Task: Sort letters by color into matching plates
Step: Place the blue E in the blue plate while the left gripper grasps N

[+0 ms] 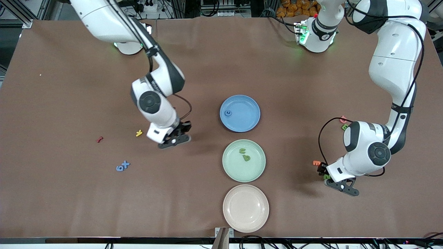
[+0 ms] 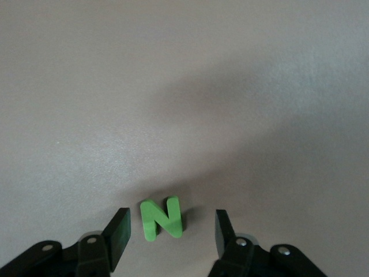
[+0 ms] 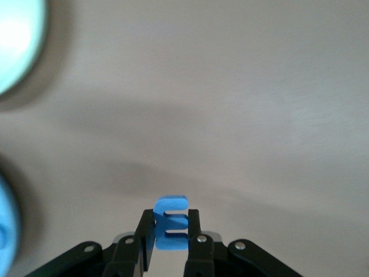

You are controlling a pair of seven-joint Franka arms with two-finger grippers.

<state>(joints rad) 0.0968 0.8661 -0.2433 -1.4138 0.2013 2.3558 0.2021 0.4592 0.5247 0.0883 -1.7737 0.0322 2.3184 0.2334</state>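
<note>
My left gripper [image 2: 172,222] is down at the table, open, with a green letter N [image 2: 162,218] lying between its fingers and a gap on each side. In the front view this gripper [image 1: 325,173] is at the left arm's end of the table, beside an orange letter [image 1: 316,162]. My right gripper [image 3: 170,224] is shut on a blue letter E [image 3: 170,205]; in the front view it [image 1: 183,130] hangs over bare table beside the blue plate [image 1: 247,119]. The blue plate holds one blue letter [image 1: 228,112]. The green plate [image 1: 237,169] holds two green letters [image 1: 245,154]. The pinkish-beige plate [image 1: 245,208] stands nearest the camera.
Toward the right arm's end lie a yellow letter [image 1: 139,132], a red letter [image 1: 99,139] and two blue letters [image 1: 122,166]. A pink letter [image 1: 343,119] and a green letter [image 1: 344,127] lie beside the left arm's forearm.
</note>
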